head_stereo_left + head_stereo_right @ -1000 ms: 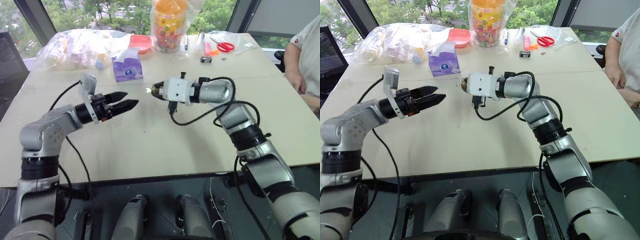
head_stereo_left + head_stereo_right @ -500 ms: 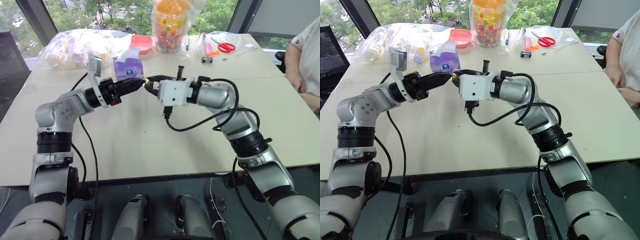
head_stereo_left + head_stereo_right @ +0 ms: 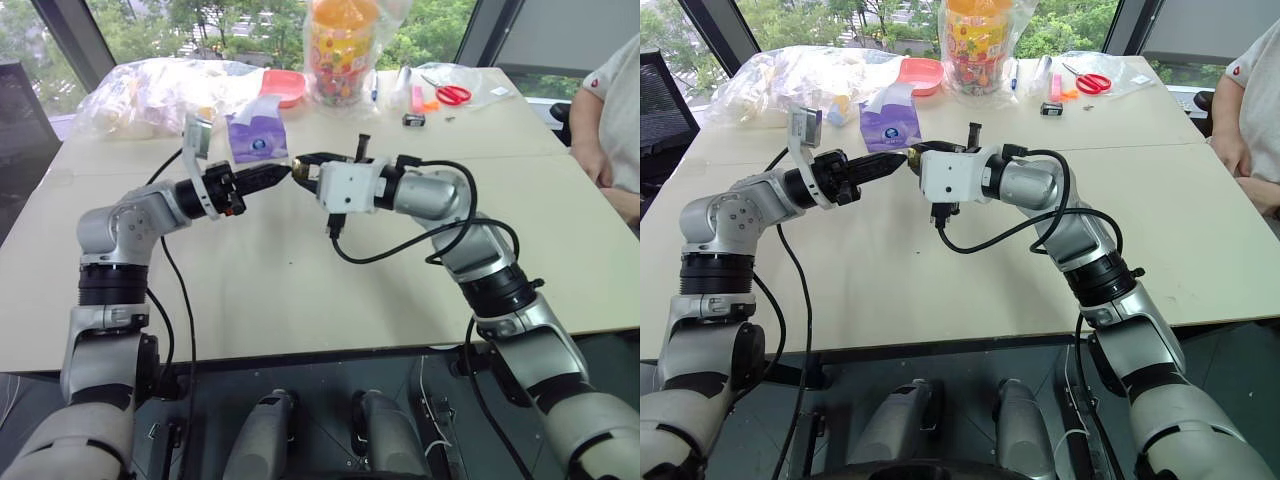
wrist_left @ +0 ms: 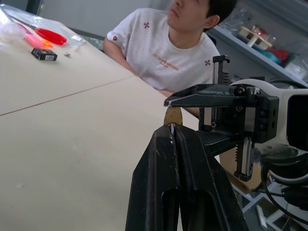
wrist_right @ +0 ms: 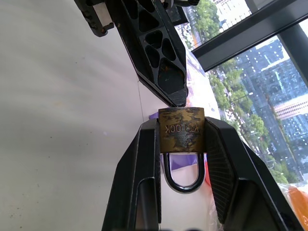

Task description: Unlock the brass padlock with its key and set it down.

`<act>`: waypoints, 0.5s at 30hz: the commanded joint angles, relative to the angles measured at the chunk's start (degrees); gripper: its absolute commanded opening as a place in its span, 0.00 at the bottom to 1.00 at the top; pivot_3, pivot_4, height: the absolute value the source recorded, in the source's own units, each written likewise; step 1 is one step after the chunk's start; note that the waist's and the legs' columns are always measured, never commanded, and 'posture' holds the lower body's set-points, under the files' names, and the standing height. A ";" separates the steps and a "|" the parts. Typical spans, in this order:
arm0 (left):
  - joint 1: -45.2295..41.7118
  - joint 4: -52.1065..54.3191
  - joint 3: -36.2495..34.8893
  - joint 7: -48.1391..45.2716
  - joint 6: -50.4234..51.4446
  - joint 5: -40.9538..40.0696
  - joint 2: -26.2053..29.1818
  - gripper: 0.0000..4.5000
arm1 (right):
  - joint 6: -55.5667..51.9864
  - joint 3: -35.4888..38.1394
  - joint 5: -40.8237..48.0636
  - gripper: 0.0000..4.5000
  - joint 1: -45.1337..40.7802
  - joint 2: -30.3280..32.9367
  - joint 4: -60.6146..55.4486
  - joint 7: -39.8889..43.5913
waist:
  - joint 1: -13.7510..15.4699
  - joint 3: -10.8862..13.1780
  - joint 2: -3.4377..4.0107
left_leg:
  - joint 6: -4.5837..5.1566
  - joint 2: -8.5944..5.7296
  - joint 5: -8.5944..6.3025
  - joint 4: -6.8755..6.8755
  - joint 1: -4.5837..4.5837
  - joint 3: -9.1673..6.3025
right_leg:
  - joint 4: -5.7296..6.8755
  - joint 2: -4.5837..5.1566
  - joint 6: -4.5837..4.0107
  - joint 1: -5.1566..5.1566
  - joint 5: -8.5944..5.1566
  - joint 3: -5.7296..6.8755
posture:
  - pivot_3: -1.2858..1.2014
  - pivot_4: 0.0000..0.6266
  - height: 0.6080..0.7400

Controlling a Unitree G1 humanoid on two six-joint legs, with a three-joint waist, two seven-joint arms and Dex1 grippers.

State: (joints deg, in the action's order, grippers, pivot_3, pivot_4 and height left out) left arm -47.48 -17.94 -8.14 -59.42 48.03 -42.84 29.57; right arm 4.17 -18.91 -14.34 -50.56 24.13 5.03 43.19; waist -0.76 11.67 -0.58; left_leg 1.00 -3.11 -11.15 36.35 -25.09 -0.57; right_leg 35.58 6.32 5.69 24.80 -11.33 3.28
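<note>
The brass padlock is pinched by its body between the fingers of my right gripper, held above the table with its silvery loop toward the wrist. My left gripper comes in from the left, its fingers pressed together. Their tips touch the padlock's end opposite the loop. In the left wrist view a small brass piece shows just past my left fingertips. I cannot make out the key.
Red scissors and a small black object lie far right on the beige table. A purple tissue pack, plastic bags, a red bowl and a candy jar line the back. A person sits at right.
My left gripper has travelled up and to the right to the padlock and gone from open to shut. The right gripper has kept its hold on the padlock.
</note>
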 commanded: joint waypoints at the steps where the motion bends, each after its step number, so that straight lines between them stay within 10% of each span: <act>1: -0.87 1.60 -0.31 -0.96 -1.13 0.75 0.93 0.01 | 0.19 1.18 0.78 0.16 -0.25 -0.13 -2.89 -0.16 | -0.01 0.00 0.00 | 0.00 0.00 0.00 0.00 0.00 0.00 | 0.00 0.00 0.00 0.00 0.00 0.00 | 0.52 0.24 1.00; 15: -0.24 4.78 12.99 -9.26 -31.61 22.15 3.63 0.01 | -0.19 0.74 0.83 0.16 0.18 -0.27 -3.15 0.97 | 0.03 0.00 0.00 | 0.01 0.00 -0.01 -0.02 0.00 0.02 | -0.02 0.00 -0.01 0.00 0.00 0.00 | 0.52 0.24 1.00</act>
State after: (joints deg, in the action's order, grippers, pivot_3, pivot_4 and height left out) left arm -47.46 -15.17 2.09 -66.83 20.97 -23.61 33.11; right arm 3.20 -19.14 -14.36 -49.18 24.52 4.82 44.77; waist -0.73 11.67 -0.58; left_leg 1.01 -3.11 -11.16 36.32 -25.09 -0.55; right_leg 35.56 6.33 5.68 24.81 -11.33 3.28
